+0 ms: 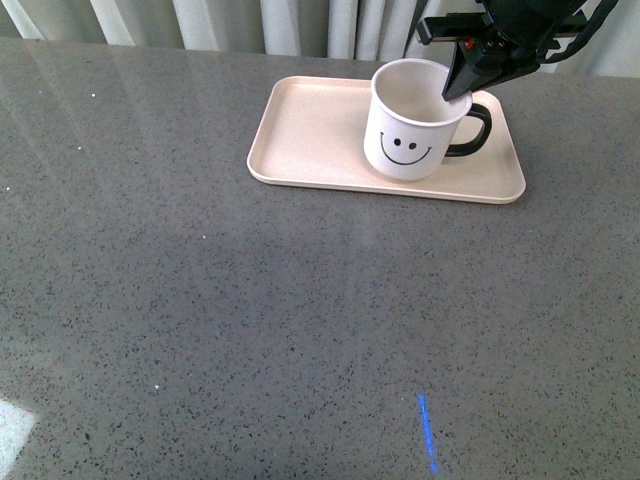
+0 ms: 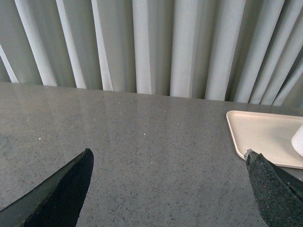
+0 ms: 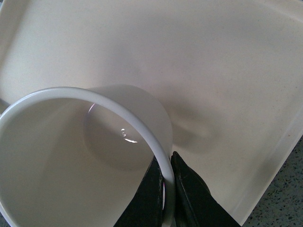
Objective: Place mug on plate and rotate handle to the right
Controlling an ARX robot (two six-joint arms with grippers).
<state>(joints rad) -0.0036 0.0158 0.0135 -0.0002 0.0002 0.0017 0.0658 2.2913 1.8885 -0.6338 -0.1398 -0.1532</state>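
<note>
1. On the far right of the grey speckled table (image 1: pixel 250 320), shows the pale pink-beige plate (image 1: pixel 300 130) lying flat with its long side across the front view, and a pleated light curtain (image 2: pixel 156 47) hanging behind the table's far edge.
2. Finds the white mug (image 1: pixel 410 125) standing on the plate's right half, black smiley face turned toward the front camera, open mouth up and nothing visible inside.
3. Catches the glossy black handle (image 1: pixel 475 130) pointing to the robot's right, over the plate's surface and short of its right rim.
4. Puts the right gripper (image 1: pixel 458 88) above the mug on the handle side, reaching down to the rim.
5. Confirms from the right wrist camera that the right gripper is clamped on the mug's wall, one jaw inside the rim and the other outside, both pressed against the white wall, with the plate's floor beyond.
6. Sets the left gripper (image 2: pixel 168 189) well apart from the mug, above bare table, jaws spread wide and holding nothing.
7. Takes in, at one edge of the left wrist picture, a rounded corner of the plate and a thin sliver of the mug.
8. Picks up a short streak of blue light (image 1: pixel 427 430) on the near table.
</note>
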